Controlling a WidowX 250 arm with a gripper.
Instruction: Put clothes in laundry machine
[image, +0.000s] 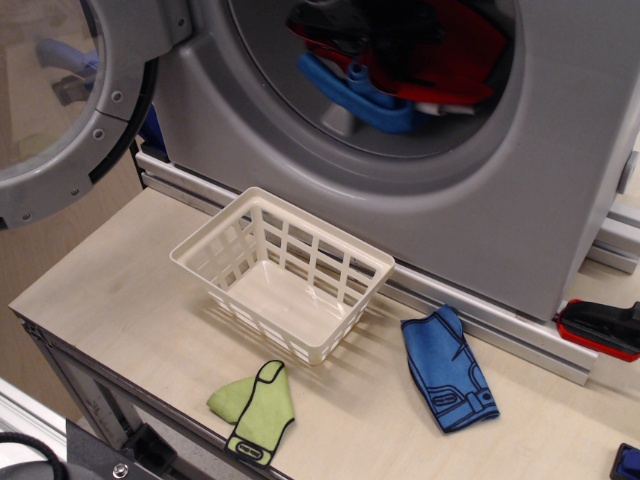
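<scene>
The laundry machine (560, 150) fills the back, its round glass door (70, 130) swung open to the left. My gripper (385, 100), with black fingers (350, 88), is inside the drum opening. It is shut on a red garment (470, 55), and a bit of white cloth (435, 107) shows below it. A blue trouser-shaped garment (448, 372) lies on the table at the front right. A lime green garment (255, 405) lies near the front edge.
A white lattice basket (330, 255) stands with nothing in it on the wooden table, below the drum opening. A red and black object (600, 328) lies at the right edge, beside the washer's metal rail. The table's front edge runs close to the green garment.
</scene>
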